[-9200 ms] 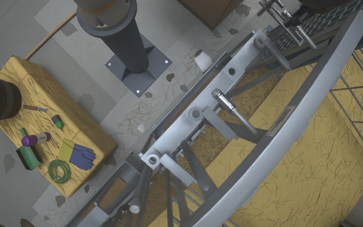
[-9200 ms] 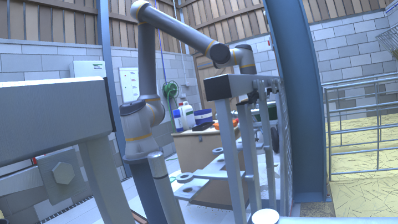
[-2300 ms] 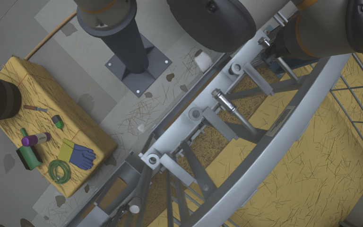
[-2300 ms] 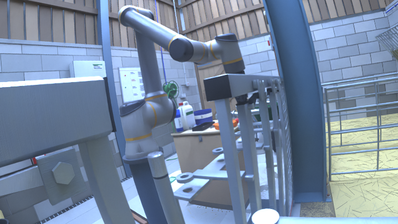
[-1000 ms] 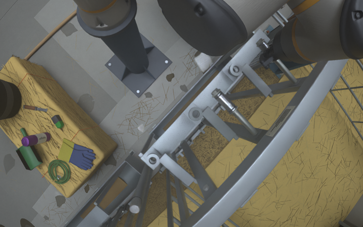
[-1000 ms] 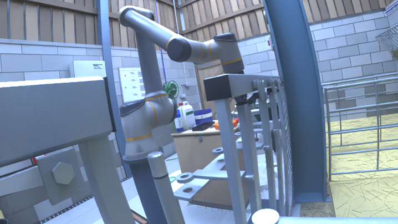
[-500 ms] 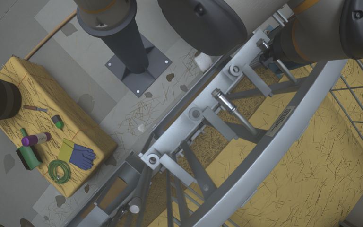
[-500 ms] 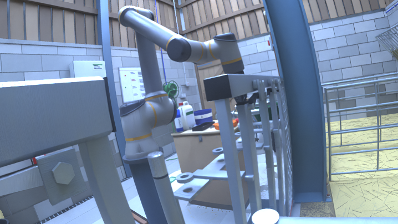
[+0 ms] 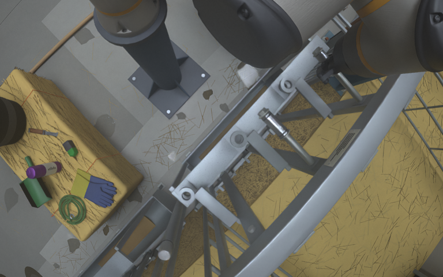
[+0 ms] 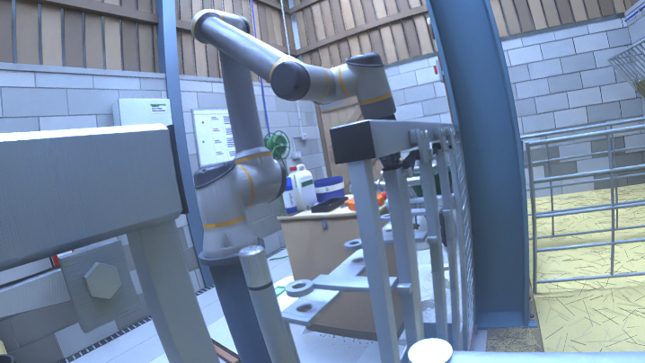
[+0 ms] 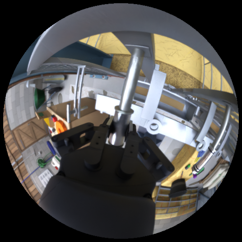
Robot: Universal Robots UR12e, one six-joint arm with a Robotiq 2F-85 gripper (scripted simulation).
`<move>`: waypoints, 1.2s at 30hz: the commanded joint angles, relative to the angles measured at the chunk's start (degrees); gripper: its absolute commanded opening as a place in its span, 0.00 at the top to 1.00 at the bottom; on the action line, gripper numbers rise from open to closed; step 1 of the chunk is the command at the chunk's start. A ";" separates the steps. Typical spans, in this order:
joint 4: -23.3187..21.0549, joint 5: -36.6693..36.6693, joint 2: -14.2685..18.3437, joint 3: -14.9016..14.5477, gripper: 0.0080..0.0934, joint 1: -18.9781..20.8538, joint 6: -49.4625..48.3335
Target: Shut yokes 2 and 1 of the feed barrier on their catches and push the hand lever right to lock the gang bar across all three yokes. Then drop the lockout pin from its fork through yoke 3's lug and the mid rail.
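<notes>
My gripper (image 11: 118, 133) is at the far end of the feed barrier, and a steel yoke tube (image 11: 129, 83) is gripped at its top end between the closed fingers. From above, the gripper (image 9: 326, 70) is mostly hidden under the arm's wrist, with the tube (image 9: 349, 86) slanting away from it toward the curved rail. A second yoke tube (image 9: 286, 135) with a grooved collar leans open at the middle of the barrier. Three ring lugs (image 9: 238, 138) sit along the pale top rail (image 9: 228, 147). I cannot make out the hand lever or the lockout pin.
The curved grey rail (image 9: 326, 183) arcs over the straw bedding on the pen side. The robot's pedestal (image 9: 156, 62) stands on the concrete. A straw bale (image 9: 62, 153) on the left carries gloves, a coiled cord and bottles. A workbench (image 10: 324, 235) stands behind the barrier.
</notes>
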 commanded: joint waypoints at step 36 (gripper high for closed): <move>-0.01 -0.02 -0.03 -0.05 0.47 0.01 0.02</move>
